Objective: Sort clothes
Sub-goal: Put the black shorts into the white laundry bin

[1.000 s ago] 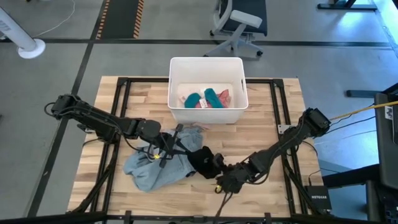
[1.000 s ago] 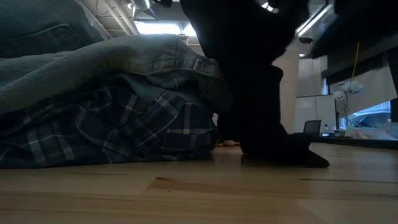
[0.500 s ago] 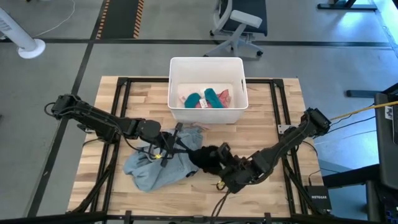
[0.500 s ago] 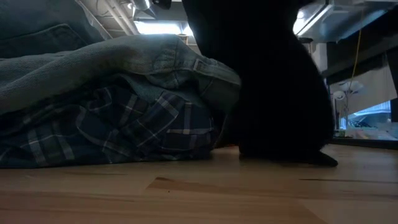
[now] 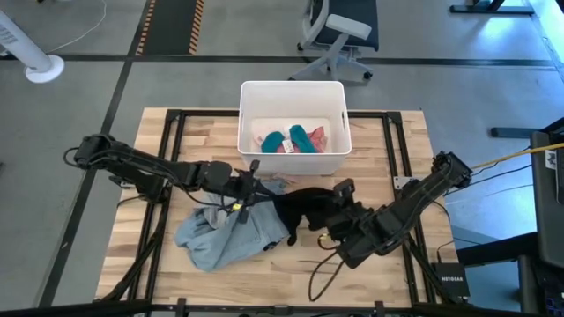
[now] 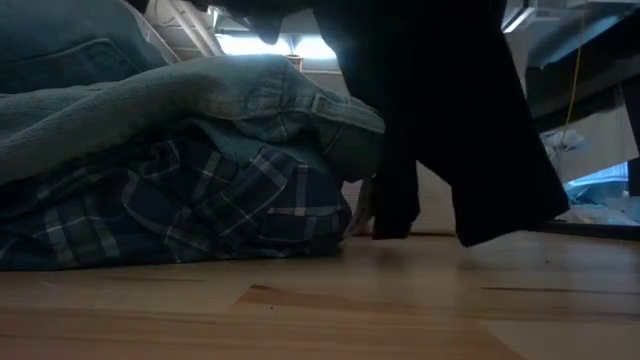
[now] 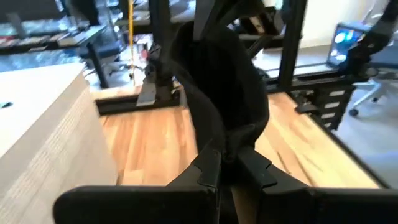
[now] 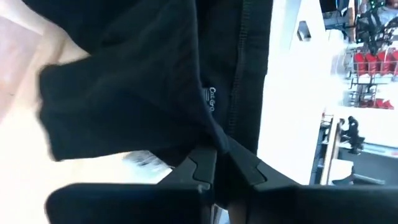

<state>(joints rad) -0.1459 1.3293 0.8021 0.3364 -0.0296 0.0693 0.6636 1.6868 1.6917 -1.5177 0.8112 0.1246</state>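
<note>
A black garment (image 5: 304, 207) hangs between my two grippers over the table's middle; in the low view its lower ends (image 6: 470, 190) hang clear of the wood. My left gripper (image 5: 258, 195) is shut on its left end, my right gripper (image 5: 333, 202) on its right end. Beneath and to the left, a grey-blue shirt (image 5: 220, 239) lies heaped on a blue-and-white plaid shirt (image 6: 200, 205). Teal, pink and white pieces (image 5: 293, 139) lie in the white bin (image 5: 249, 123). My left gripper pinches a bunched fold of the black garment (image 7: 231, 138) between its two shut fingers, coming nearly level from the table's left. The cloth rises away from the fingers, off the table. My right gripper pinches a gathered fold of the black cloth (image 8: 217, 134) beside a seam, slanting down from the table's right. The rest of the garment hangs below the hold, clear of the table.
The white bin stands at the table's far middle edge. The heap of shirts fills the near left part of the table. Bare wood (image 5: 388, 158) lies to the right of the bin and along the near edge (image 6: 400, 310).
My right gripper has risen and gone toward the table's far edge with the black garment. The garment, earlier hanging from my left gripper with its lower end touching the wood, now hangs spread between the two grippers with its lower ends off the table. My left gripper has shifted a little toward the right.
</note>
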